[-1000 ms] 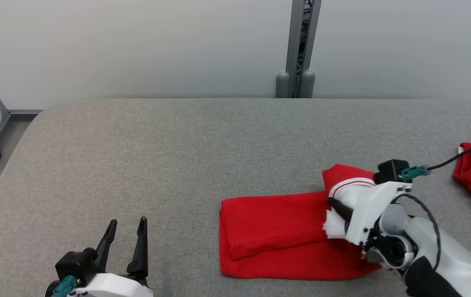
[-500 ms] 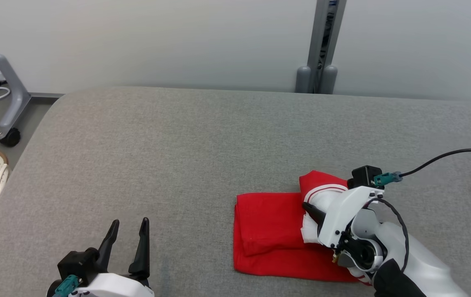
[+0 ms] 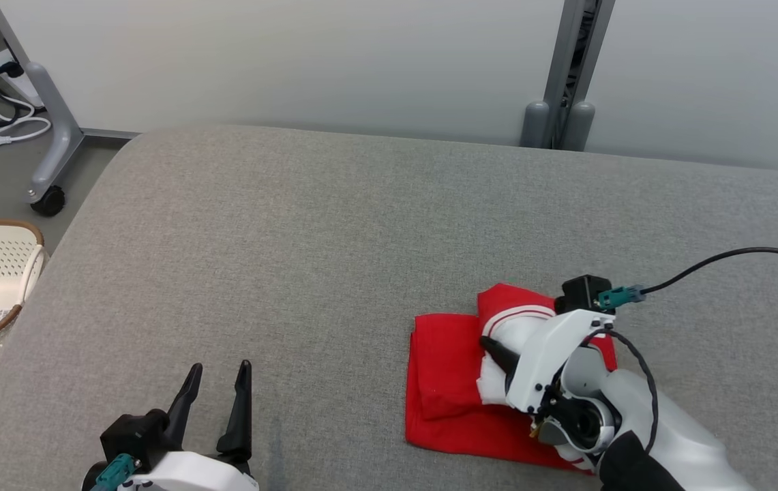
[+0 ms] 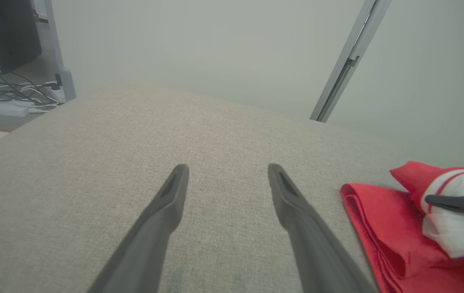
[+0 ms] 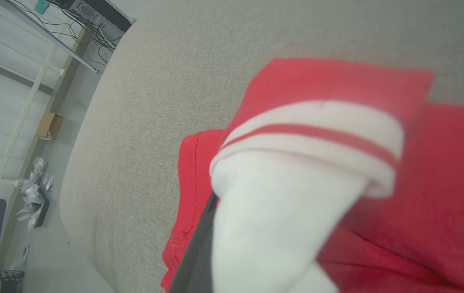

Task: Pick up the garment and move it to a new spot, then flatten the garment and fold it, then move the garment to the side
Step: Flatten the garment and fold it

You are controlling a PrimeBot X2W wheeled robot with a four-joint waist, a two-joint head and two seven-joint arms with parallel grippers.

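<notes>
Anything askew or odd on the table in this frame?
The red garment lies folded flat on the grey table, except its white-banded end, which is bunched and raised off the stack, pinched by the fingers of the right gripper. Nothing looks spilled or damaged.

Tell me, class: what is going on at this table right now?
A two-armed robot is folding clothes. Its right hand is shut on the white-banded end of a red garment, which lies partly folded on the grey table. Its left hand is open near the table's front edge, apart from the garment and holding nothing.
</notes>
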